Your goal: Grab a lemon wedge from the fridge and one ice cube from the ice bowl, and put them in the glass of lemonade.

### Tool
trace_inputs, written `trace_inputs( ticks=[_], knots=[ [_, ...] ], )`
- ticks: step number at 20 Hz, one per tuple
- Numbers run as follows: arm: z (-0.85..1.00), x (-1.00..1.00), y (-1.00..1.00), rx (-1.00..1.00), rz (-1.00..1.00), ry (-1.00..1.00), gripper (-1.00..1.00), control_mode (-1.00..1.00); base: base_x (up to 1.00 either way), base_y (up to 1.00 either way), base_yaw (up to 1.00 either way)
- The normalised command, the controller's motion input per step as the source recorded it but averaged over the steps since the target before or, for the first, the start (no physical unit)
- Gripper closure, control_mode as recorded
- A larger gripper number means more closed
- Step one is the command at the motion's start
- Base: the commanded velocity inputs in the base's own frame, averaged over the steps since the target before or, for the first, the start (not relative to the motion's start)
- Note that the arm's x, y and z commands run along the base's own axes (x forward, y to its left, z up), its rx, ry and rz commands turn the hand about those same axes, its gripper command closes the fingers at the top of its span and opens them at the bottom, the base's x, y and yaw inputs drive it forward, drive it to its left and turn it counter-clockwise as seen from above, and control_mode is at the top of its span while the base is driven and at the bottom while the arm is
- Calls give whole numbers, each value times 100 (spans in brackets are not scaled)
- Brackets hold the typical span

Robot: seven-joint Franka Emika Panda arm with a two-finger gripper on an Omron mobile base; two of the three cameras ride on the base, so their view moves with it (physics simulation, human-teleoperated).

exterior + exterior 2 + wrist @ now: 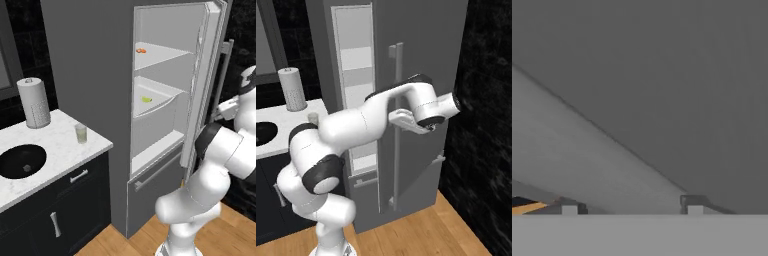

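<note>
The grey fridge (90, 75) stands with its door (202, 90) swung wide open, white shelves showing. A tiny orange piece (141, 50) lies on the upper shelf. The glass of lemonade (80, 133) stands on the white counter, right of the black ice bowl (22, 161), which holds one pale ice cube (27, 167). My gripper (397, 118) is on the outer side of the open door, at its long bar handle (396, 75). Its fingertips (569, 209) stand wide apart, close against the grey door face, nothing between them.
A white paper-towel roll (34, 102) stands at the back of the counter (65, 150). A small yellow-green piece (146, 99) lies on the middle fridge shelf. Dark cabinets (60, 215) sit under the counter. A black wall (486, 125) is close on the right.
</note>
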Motion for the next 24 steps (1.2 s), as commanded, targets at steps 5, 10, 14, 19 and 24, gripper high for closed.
trace_inputs(
  ticks=[5, 10, 14, 19, 24],
  knots=[
    [67, -100, -15, 9, 0, -29, -100, -100, 0, 0, 0],
    [96, -90, 9, 1, 0, -27, -100, -100, 0, 0, 0],
    [100, -59, 72, -21, -7, -10, -100, -100, 0, 0, 0],
    [54, 3, 100, -48, -19, 2, -100, -100, 0, 0, 0],
    [-2, 71, 100, -60, -27, 9, -100, -100, 0, 0, 0]
  ],
)
